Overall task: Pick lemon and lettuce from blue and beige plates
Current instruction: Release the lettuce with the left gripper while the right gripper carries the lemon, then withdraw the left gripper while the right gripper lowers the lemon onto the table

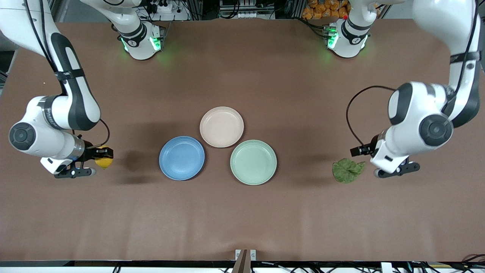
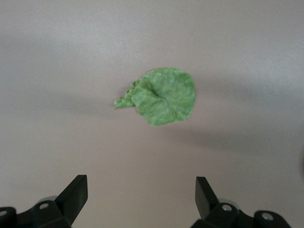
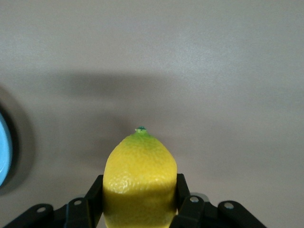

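My right gripper (image 1: 103, 154) is shut on the yellow lemon (image 1: 103, 161), over bare table at the right arm's end, beside the blue plate (image 1: 182, 157). In the right wrist view the lemon (image 3: 140, 175) fills the right gripper (image 3: 139, 190), its green tip pointing outward. The wrinkled green lettuce (image 1: 348, 170) lies flat on the table at the left arm's end. My left gripper (image 1: 363, 151) hovers just beside it, open. In the left wrist view the lettuce (image 2: 161, 96) lies apart from the empty left gripper (image 2: 141, 190). The beige plate (image 1: 221, 126) holds nothing, like the blue one.
A mint-green plate (image 1: 253, 162), also bare, sits beside the blue and beige ones in the table's middle. The blue plate's rim (image 3: 4, 152) shows at the edge of the right wrist view. Both arm bases stand along the table edge farthest from the front camera.
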Tool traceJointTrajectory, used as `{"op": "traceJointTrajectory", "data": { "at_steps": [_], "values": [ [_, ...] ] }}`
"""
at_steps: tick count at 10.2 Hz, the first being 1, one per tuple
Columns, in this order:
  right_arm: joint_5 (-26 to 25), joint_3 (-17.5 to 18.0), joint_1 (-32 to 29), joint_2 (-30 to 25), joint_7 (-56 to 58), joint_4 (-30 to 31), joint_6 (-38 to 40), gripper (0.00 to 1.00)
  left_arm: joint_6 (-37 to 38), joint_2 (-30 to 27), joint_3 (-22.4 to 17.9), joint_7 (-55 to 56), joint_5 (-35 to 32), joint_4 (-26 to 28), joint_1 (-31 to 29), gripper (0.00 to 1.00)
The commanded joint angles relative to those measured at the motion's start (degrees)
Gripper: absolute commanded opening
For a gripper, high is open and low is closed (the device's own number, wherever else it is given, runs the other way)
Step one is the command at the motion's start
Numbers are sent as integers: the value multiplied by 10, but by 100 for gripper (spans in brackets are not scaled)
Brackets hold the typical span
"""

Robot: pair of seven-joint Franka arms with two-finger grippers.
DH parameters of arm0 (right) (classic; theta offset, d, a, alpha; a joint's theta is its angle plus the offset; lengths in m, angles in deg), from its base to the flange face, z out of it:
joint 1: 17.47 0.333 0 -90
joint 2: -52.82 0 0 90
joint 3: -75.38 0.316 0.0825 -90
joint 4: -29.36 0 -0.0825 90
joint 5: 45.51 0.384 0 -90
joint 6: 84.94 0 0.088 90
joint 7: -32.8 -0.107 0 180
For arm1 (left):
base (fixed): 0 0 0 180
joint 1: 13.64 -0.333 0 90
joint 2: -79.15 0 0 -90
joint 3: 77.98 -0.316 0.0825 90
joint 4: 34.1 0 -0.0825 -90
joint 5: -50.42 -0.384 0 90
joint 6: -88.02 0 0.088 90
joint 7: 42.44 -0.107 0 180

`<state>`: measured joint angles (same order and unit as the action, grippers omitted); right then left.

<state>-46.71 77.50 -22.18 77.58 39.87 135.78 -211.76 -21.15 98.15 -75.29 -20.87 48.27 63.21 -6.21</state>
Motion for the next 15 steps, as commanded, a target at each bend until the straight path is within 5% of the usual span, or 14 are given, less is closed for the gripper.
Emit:
{"op": "traceJointTrajectory", "data": {
  "at_steps": [1, 6, 10, 14, 15],
  "values": [
    [-7, 9, -19, -8, 25, 55, -71, 11, -15, -106, 14, -16, 14, 80, -15, 100],
    [-7, 10, -29, 2, 44, 104, -148, 11, -16, -180, 35, -77, 29, 78, -58, 100],
    [-7, 9, -33, 30, 44, 114, -195, 11, -7, -186, 55, -113, 28, 34, -64, 100],
    [-7, 9, -38, 38, 44, 114, -198, 13, 119, -184, 79, -115, 25, -47, -64, 100],
    [-7, 9, -39, 41, 44, 112, -196, 53, 147, -184, 79, -115, 21, -61, -63, 100]
  ]
}}
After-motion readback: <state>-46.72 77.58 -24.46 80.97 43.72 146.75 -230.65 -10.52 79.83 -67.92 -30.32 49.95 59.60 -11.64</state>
